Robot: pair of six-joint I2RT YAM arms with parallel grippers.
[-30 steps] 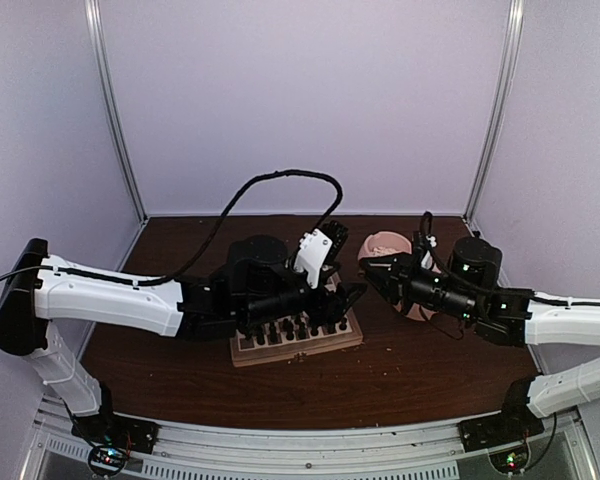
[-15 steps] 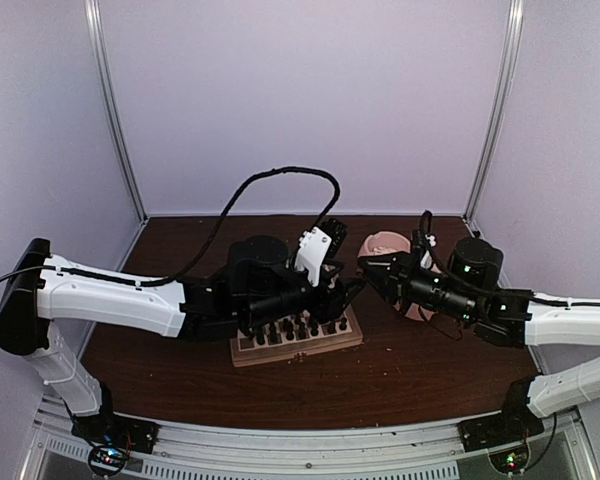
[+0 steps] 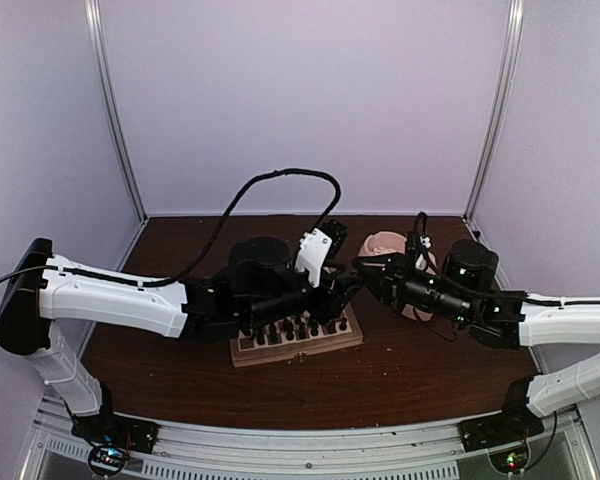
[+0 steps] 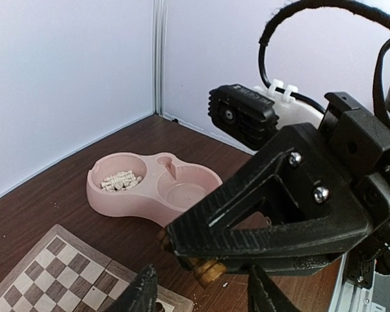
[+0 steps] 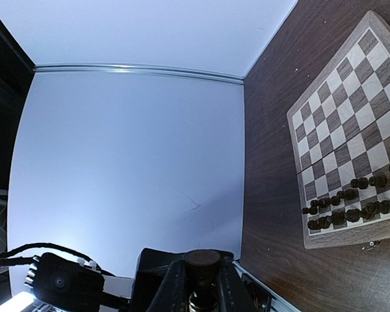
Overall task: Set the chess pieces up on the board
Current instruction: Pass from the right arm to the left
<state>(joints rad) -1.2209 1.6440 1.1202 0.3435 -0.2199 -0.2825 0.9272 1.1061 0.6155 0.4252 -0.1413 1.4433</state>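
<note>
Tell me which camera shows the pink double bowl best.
The left wrist view: nearly the whole pink bowl shows, with cream pieces in one compartment and the other seemingly empty. The top view shows only a part of it behind the right arm. The right wrist view does not show it.

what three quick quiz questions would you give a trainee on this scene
1. True or false: the white pieces all lie in one compartment of the pink double bowl.
2. What is between the fingers of the right gripper? A) a chess piece B) a cable C) nothing
3. Fill in: the dark pieces on the board stand in ___ rows along one edge.
Key: 1 true; 2 A; 3 two.
</note>
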